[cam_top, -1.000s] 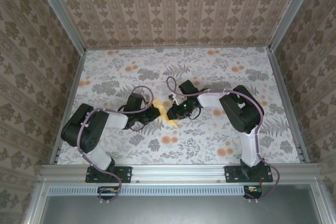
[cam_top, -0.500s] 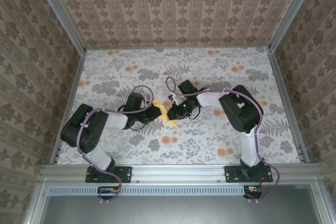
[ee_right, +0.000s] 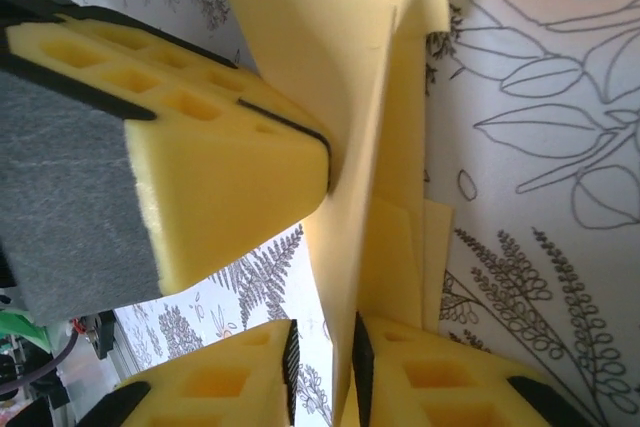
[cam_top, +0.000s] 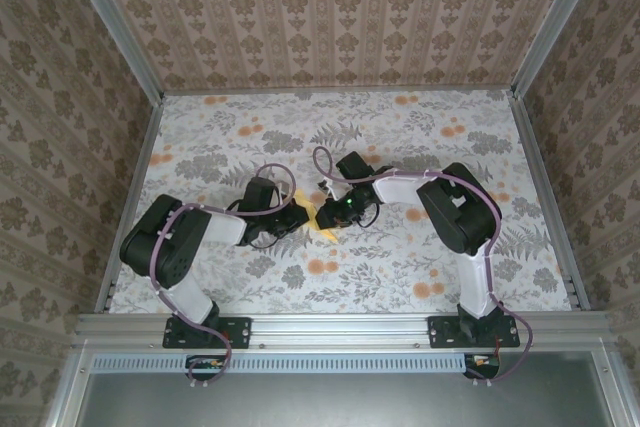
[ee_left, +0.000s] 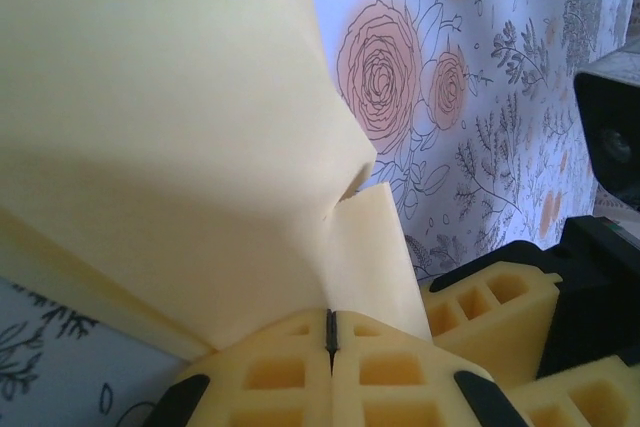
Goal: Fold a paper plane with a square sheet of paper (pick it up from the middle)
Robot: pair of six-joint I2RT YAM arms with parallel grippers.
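The pale-yellow paper sheet (cam_top: 320, 218), folded into several layers with straight creases, sits between my two grippers at the middle of the table. My left gripper (cam_top: 303, 213) is shut on it. In the left wrist view its foam fingertips (ee_left: 330, 332) meet on a raised flap of the paper (ee_left: 170, 127). My right gripper (cam_top: 336, 212) faces it from the right. In the right wrist view the paper (ee_right: 330, 57) stands on edge in the gap of my right gripper (ee_right: 325, 357), against one pad, with table showing beside it. The paper's lower layers lie flat on the table.
The table (cam_top: 430, 147) has a floral cloth with orange flower prints (cam_top: 322, 266) near the paper. Aluminium rails and patterned walls close in the sides and the back. The left gripper's foam finger (ee_right: 220, 177) sits close above my right jaws.
The right gripper has stayed about where it was, close to the left gripper, and about as much paper shows between them. The left gripper still grips the paper.
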